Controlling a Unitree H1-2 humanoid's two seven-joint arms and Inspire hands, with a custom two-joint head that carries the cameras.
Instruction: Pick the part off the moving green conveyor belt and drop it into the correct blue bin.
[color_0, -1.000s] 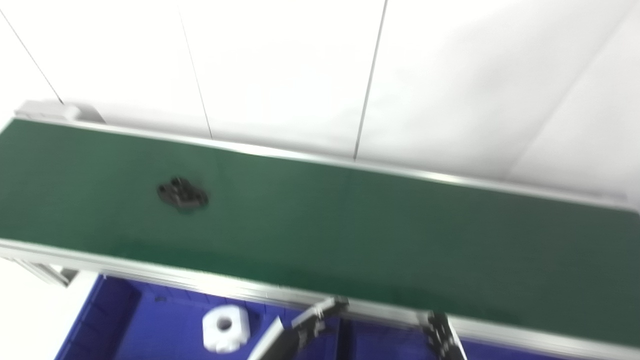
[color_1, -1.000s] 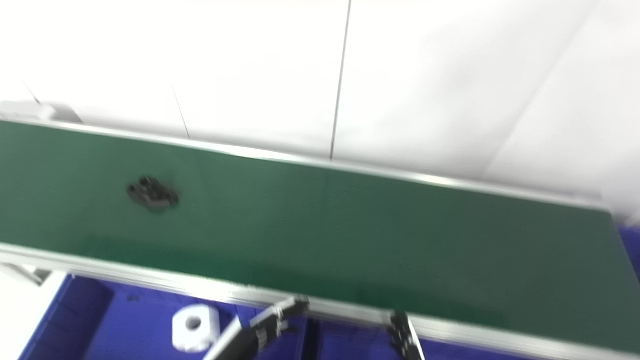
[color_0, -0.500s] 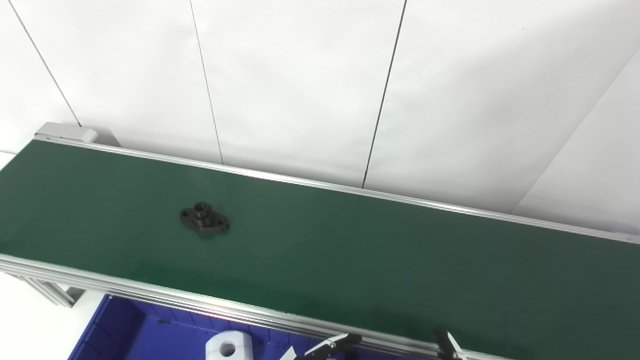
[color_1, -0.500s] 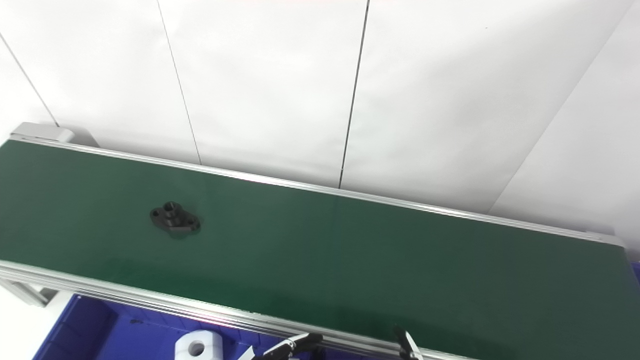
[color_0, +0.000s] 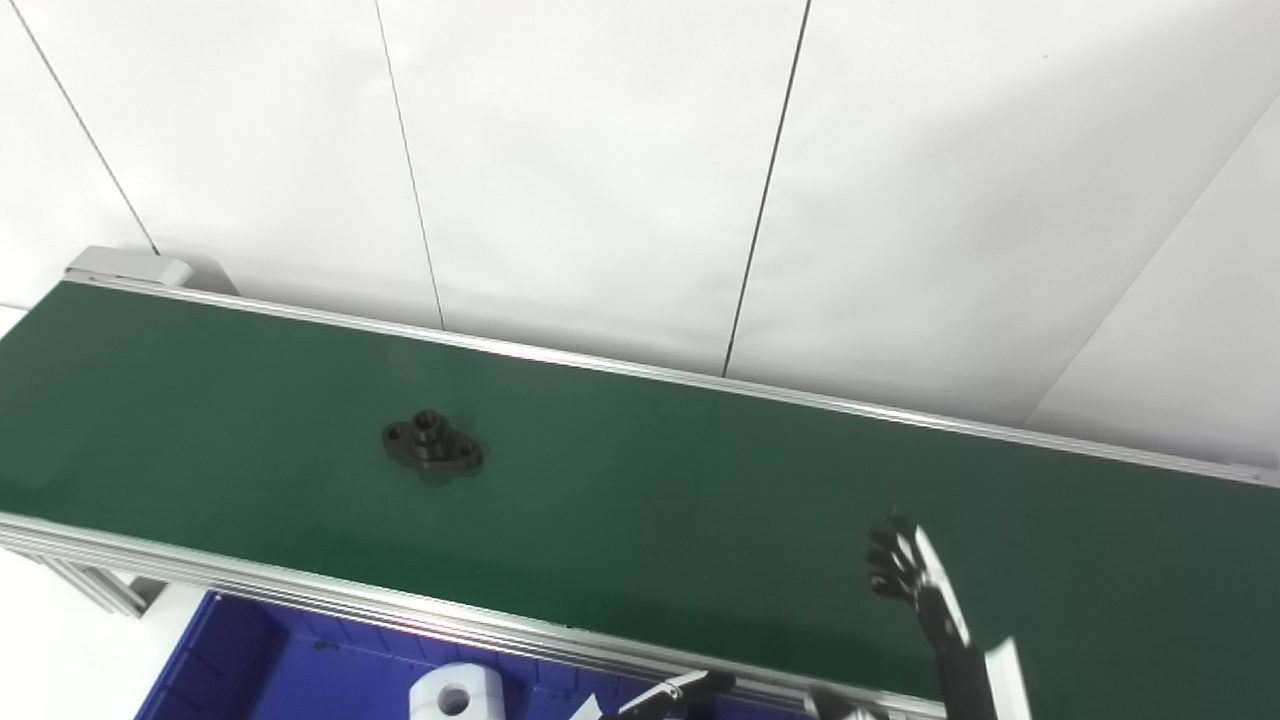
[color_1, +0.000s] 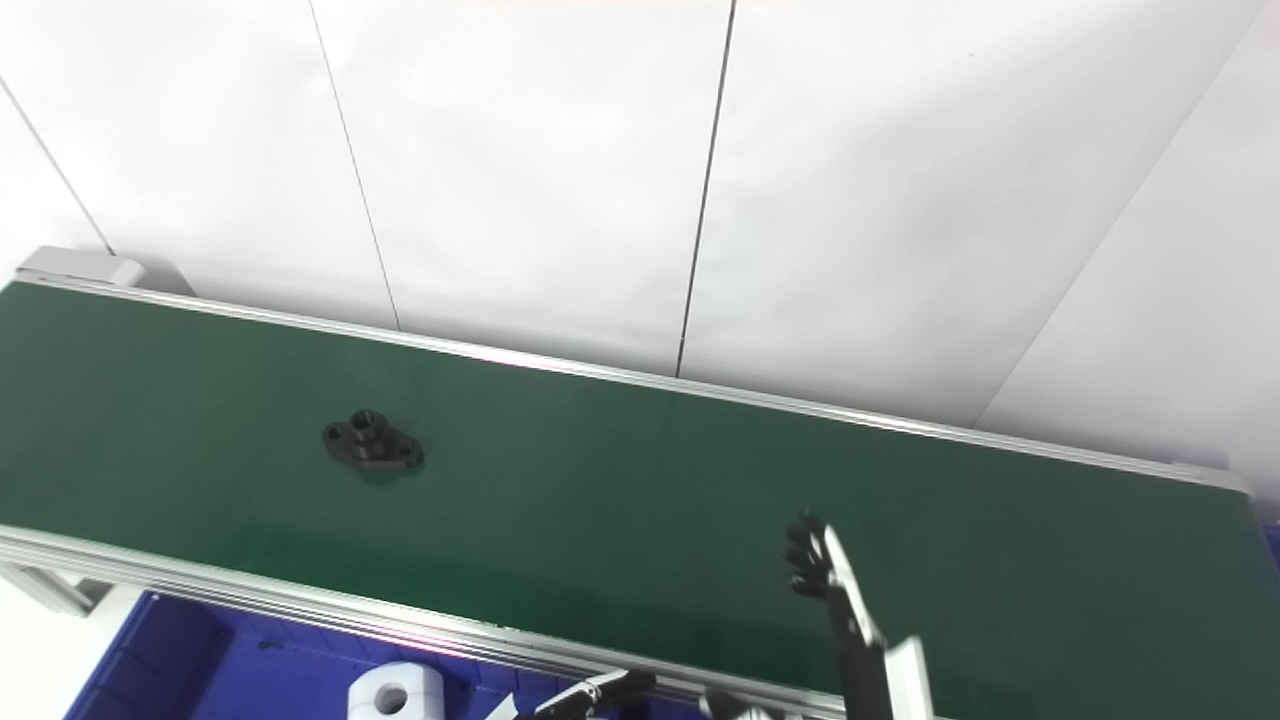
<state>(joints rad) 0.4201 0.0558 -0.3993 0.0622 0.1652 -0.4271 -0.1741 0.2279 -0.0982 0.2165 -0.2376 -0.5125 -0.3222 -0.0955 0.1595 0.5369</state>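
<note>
Black flanged part (color_0: 433, 446) lies flat on green conveyor belt (color_0: 640, 500), well left of right hand (color_0: 905, 572). Long axis runs approx. along belt, boss pointing up. Right hand raised, fingers spread, empty. Left hand (color_0: 680, 690) barely visible; state unclear.

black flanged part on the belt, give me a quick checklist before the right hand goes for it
1. Part in view and unobstructed: ok. The black part lies alone on the green belt.
2. Part resting flat, boss up: ok.
3. Right hand free to grasp: ok. It is over the belt, fingers apart, holding nothing.
4. Right hand close to the part: not ok. It is well to the part's right, apart from it.
5. Left hand clear of the belt: ok. Only fingertips show below the near rail; open or shut, cannot tell.
6. Correct bin: cannot tell. The blue bin holds a white part.
</note>
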